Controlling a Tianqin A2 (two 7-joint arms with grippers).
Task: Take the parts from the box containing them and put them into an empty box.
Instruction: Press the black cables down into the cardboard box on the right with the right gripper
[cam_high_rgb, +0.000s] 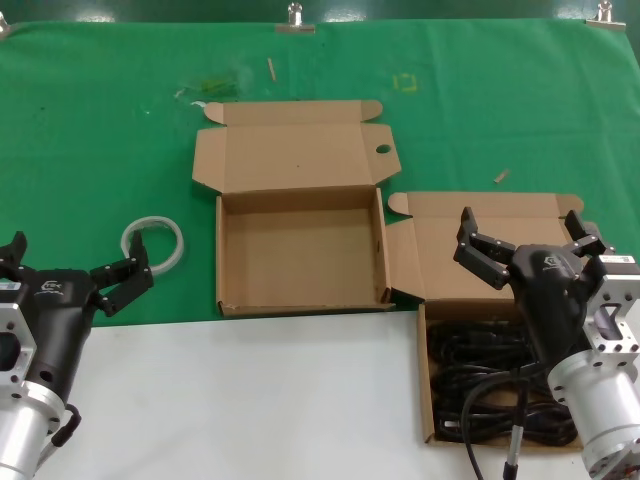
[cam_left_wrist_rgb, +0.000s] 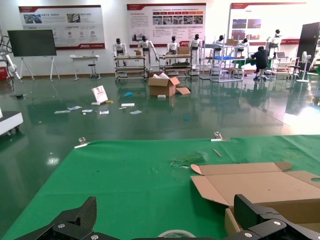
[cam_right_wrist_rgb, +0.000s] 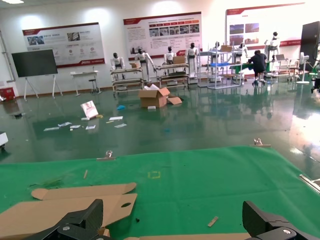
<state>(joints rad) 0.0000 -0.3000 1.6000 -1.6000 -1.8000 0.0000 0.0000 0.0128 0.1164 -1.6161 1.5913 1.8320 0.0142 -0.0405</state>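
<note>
Here the right end effector (cam_high_rgb: 530, 240) hangs with its fingers spread wide and nothing between them, poised over the back of the box containing them (cam_high_rgb: 407, 262), whose tray is full of tangled black cables (cam_high_rgb: 480, 375). That narrower box lies directly beneath this end effector, its lid folded back beyond the fingertips. The empty box (cam_high_rgb: 300, 300) sits open just beside it, on the side toward the left end effector (cam_high_rgb: 70, 262), which waits low over the desk (cam_high_rgb: 250, 400), likewise spread wide and holding nothing. A clear tape ring (cam_high_rgb: 153, 245) lies just beyond its fingertips.
</note>
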